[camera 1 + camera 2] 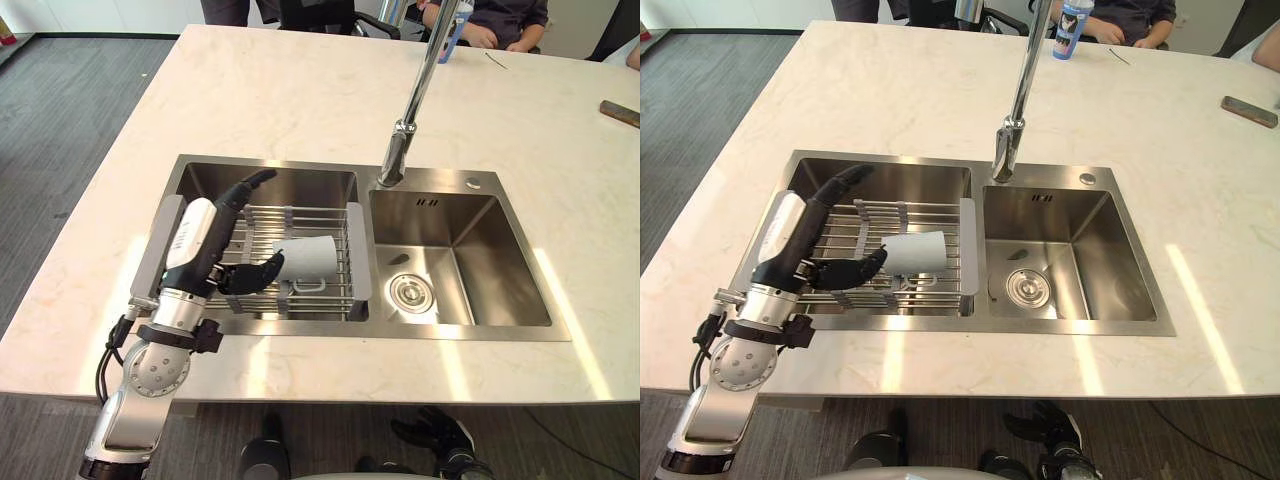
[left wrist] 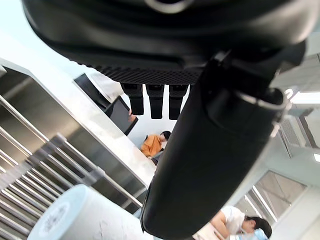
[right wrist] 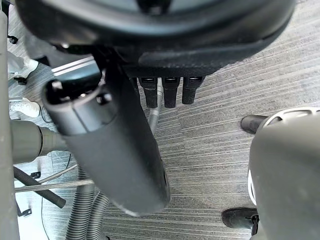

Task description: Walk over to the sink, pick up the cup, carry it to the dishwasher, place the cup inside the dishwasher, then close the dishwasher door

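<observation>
A pale cup [image 1: 310, 258] lies on its side on a wire rack [image 1: 300, 225] set across the left basin of the steel sink [image 1: 455, 330]. My left hand [image 1: 215, 245] reaches over the sink's left rim and is open. Its fingers point away over the rack, and its thumb lies just beside the cup's left end. In the left wrist view the cup [image 2: 75, 215] shows past the thumb [image 2: 210, 150], which is not around it. My right hand [image 3: 115, 150] hangs low over the grey floor, relaxed and holding nothing.
A tall tap [image 1: 410, 110] rises between the two basins; the right basin has a round drain [image 1: 408, 292]. People sit at the counter's far side, with a blue bottle [image 1: 1072, 25] near them. A small dark object [image 1: 620, 112] lies on the counter at the far right.
</observation>
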